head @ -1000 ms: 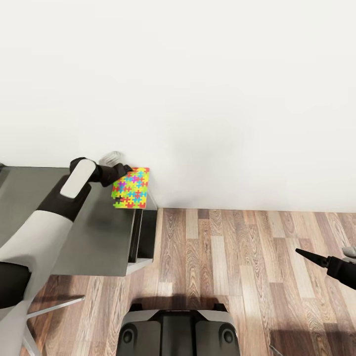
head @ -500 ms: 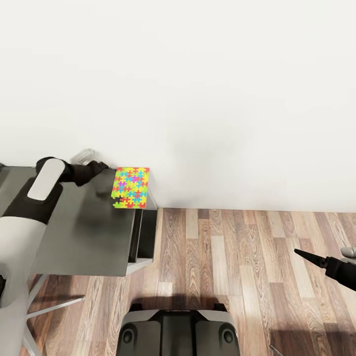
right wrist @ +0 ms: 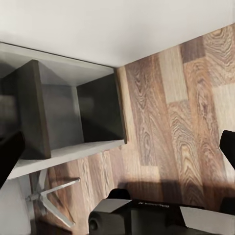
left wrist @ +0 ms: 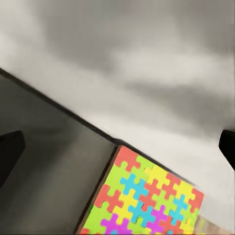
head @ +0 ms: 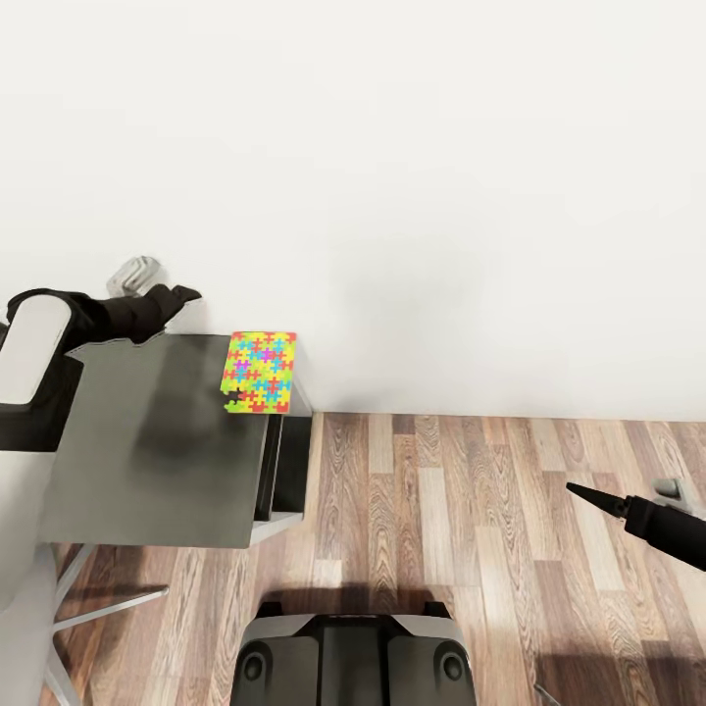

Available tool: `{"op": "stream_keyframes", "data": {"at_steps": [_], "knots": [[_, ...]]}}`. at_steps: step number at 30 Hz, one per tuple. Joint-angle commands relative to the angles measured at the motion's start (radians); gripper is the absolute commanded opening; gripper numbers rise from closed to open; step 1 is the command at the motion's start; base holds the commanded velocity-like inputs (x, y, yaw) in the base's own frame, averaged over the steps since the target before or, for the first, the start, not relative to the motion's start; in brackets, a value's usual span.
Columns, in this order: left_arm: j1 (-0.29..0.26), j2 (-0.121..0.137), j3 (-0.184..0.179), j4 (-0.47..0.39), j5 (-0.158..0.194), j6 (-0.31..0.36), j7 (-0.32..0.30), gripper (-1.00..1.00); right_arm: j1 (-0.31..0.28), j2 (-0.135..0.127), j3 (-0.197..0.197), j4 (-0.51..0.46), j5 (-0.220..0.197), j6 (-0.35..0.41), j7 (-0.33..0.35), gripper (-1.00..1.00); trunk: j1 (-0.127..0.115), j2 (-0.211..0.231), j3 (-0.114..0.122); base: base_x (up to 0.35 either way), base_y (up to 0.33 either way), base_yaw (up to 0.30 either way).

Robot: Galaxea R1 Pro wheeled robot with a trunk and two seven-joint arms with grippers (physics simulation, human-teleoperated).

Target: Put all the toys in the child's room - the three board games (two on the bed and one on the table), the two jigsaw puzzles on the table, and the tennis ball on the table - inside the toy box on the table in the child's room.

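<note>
The puzzle (head: 260,372) was left on the tabletop (head: 167,461); the left fingers (head: 181,293), apparently open, were withdrawn empty.

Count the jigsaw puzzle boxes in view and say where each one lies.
1. The jigsaw puzzle box lies flat at the far right corner of the desk, beside the wall. Others may lie beyond the picture's edge.

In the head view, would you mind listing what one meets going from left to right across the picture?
Left arm's white forearm → left gripper → grey desk top → jigsaw puzzle at the desk's far right corner → wood-plank floor → right gripper.
</note>
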Motion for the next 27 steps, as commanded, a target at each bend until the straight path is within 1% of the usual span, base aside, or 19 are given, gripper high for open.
{"op": "stream_keyframes", "data": {"at_steps": [1, 2, 3, 4, 7, 9, 10, 12, 13, 15, 16, 18, 19, 21, 22, 23, 24, 26, 27], "knots": [[0.002, -0.005, -0.002, -0.047, 0.022, -0.002, 0.025, 1.0, -0.021, 0.0, 0.015, 0.015, 0.003, 0.006, 0.005, 1.0, 0.001, -0.002, -0.001, 0.0, 0.0, 0.0], [0.002, -0.005, -0.002, -0.047, 0.022, -0.002, 0.025, 1.0, -0.021, 0.0, 0.015, 0.015, 0.003, 0.006, 0.005, 1.0, 0.001, -0.002, -0.001, 0.0, 0.0, 0.0], [0.005, -0.013, -0.003, -0.09, 0.034, -0.002, 0.042, 1.0, -0.042, 0.0, 0.029, 0.034, 0.003, 0.007, 0.004, 1.0, 0.001, -0.002, -0.001, 0.0, 0.0, 0.0], [0.005, -0.013, -0.003, -0.09, 0.034, -0.002, 0.042, 1.0, -0.042, 0.0, 0.029, 0.034, 0.003, 0.007, 0.004, 1.0, 0.001, -0.002, -0.001, 0.0, 0.0, 0.0], [0.019, -0.059, -0.01, -0.177, 0.059, -0.001, 0.091, 1.0, -0.115, 0.002, 0.063, 0.12, 0.002, 0.009, 0.005, 1.0, 0.001, -0.002, -0.001, 0.0, 0.0, 0.0], [0.027, -0.099, -0.031, -0.21, 0.068, -0.001, 0.113, 1.0, -0.172, 0.005, 0.076, 0.196, 0.002, 0.009, 0.005, 1.0, 0.001, -0.002, -0.001, 0.0, 0.0, 0.0], [0.027, -0.099, -0.031, -0.21, 0.068, -0.001, 0.113, 1.0, -0.172, 0.005, 0.076, 0.196, 0.002, 0.009, 0.005, 1.0, 0.001, -0.002, -0.001, 0.0, 0.0, 0.0], [0.031, -0.138, -0.064, -0.23, 0.074, -0.001, 0.127, 1.0, -0.234, 0.009, 0.085, 0.28, 0.002, 0.006, 0.007, 1.0, 0.001, -0.002, -0.001, 0.0, 0.0, 0.0], [0.031, -0.138, -0.064, -0.23, 0.074, -0.001, 0.127, 1.0, -0.234, 0.009, 0.085, 0.28, 0.002, 0.006, 0.007, 1.0, 0.001, -0.002, -0.001, 0.0, 0.0, 0.0], [0.033, -0.178, -0.097, -0.244, 0.078, -0.001, 0.136, 1.0, -0.295, 0.012, 0.091, 0.361, 0.003, 0.003, 0.007, 1.0, 0.001, -0.002, -0.001, 0.0, 0.0, 0.0], [0.033, -0.178, -0.097, -0.244, 0.078, -0.001, 0.136, 1.0, -0.295, 0.012, 0.091, 0.361, 0.003, 0.003, 0.007, 1.0, 0.001, -0.002, -0.001, 0.0, 0.0, 0.0], [0.032, -0.222, -0.122, -0.252, 0.08, -0.001, 0.143, 1.0, -0.348, 0.014, 0.097, 0.426, 0.004, -0.001, 0.007, 1.0, 0.001, -0.002, -0.001, 0.0, 0.0, 0.0], [0.032, -0.222, -0.122, -0.252, 0.08, -0.001, 0.143, 1.0, -0.348, 0.014, 0.097, 0.426, 0.004, -0.001, 0.007, 1.0, 0.001, -0.002, -0.001, 0.0, 0.0, 0.0], [0.029, -0.264, -0.138, -0.257, 0.081, -0.001, 0.149, 1.0, -0.393, 0.016, 0.107, 0.476, 0.009, -0.007, 0.004, 1.0, 0.001, -0.002, -0.001, 0.0, 0.0, 0.0], [0.029, -0.264, -0.138, -0.257, 0.081, -0.001, 0.149, 1.0, -0.393, 0.016, 0.107, 0.476, 0.009, -0.007, 0.004, 1.0, 0.001, -0.002, -0.001, 0.0, 0.0, 0.0], [0.026, -0.282, -0.143, -0.259, 0.082, 0.0, 0.152, 1.0, -0.414, 0.018, 0.117, 0.496, 0.016, -0.012, 0.0, 1.0, 0.001, -0.002, -0.001, 0.0, 0.0, 0.0], [0.026, -0.282, -0.143, -0.259, 0.082, 0.0, 0.152, 1.0, -0.414, 0.018, 0.117, 0.496, 0.016, -0.012, 0.0, 1.0, 0.001, -0.002, -0.001, 0.0, 0.0, 0.0], [0.016, -0.311, -0.151, -0.261, 0.084, 0.0, 0.155, 1.0, -0.454, 0.025, 0.14, 0.537, 0.034, -0.023, -0.012, 1.0, 0.001, -0.002, -0.001, 0.0, 0.0, 0.0], [0.016, -0.311, -0.151, -0.261, 0.084, 0.0, 0.155, 1.0, -0.454, 0.025, 0.14, 0.537, 0.034, -0.023, -0.012, 1.0, 0.001, -0.002, -0.001, 0.0, 0.0, 0.0]]}}
